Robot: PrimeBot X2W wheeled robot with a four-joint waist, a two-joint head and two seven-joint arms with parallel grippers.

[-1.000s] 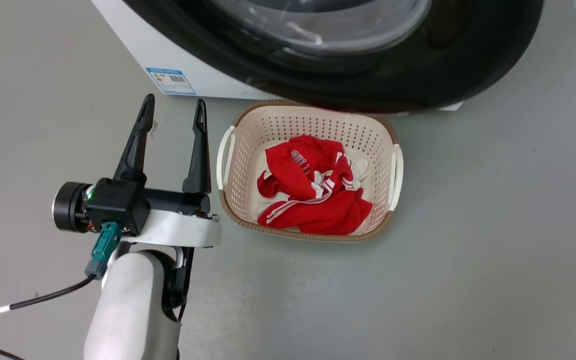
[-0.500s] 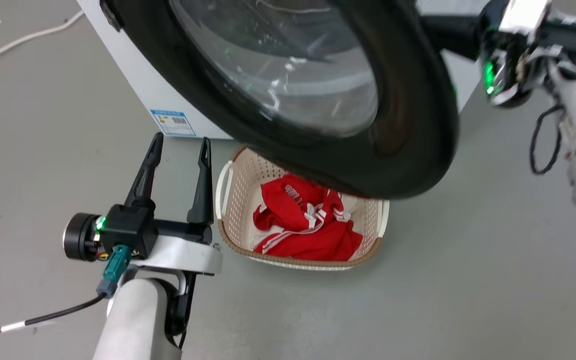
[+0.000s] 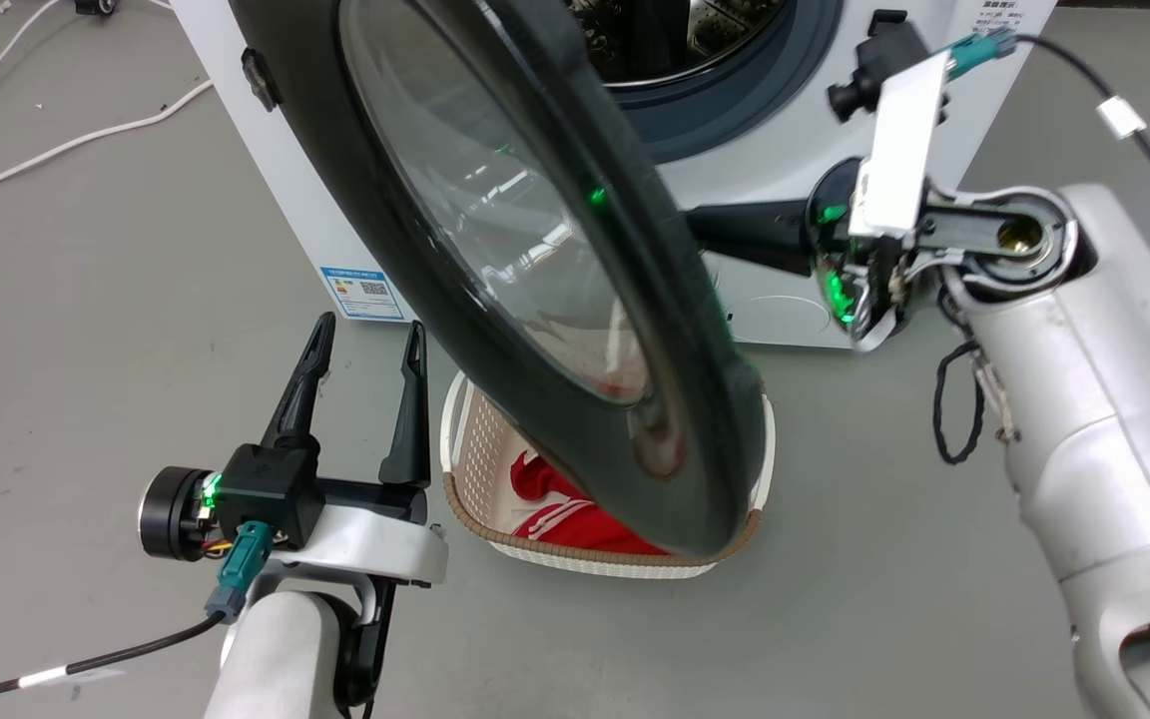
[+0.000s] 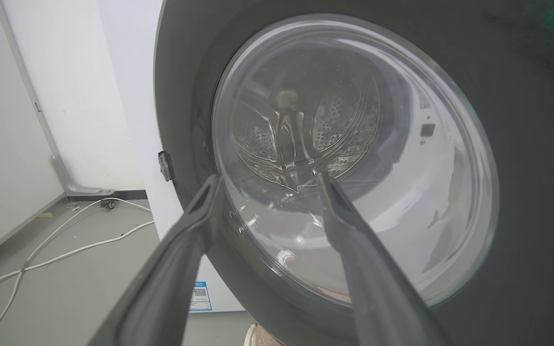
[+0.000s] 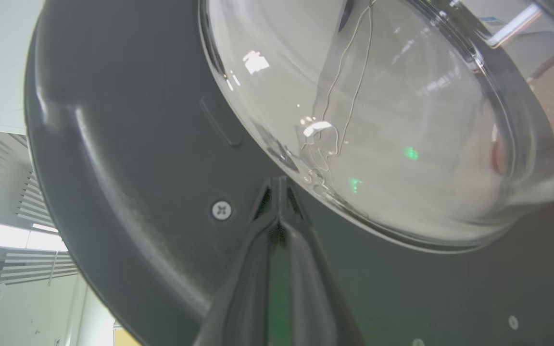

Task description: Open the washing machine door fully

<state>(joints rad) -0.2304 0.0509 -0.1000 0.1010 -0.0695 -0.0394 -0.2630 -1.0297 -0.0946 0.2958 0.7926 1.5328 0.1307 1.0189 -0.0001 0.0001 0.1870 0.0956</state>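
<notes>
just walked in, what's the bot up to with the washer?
It is opening the washing machine door. The right gripper, jaws shut, has its tips at the door's inner face. The door stands partly open, over a laundry basket holding red clothing. The left gripper, jaws open, hovers beside the basket, touching nothing.

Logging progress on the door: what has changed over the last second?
The washing machine door has swung further open, with the shut right gripper against its inner side; the view also tilted up. The left gripper stayed open beside the basket.
</notes>
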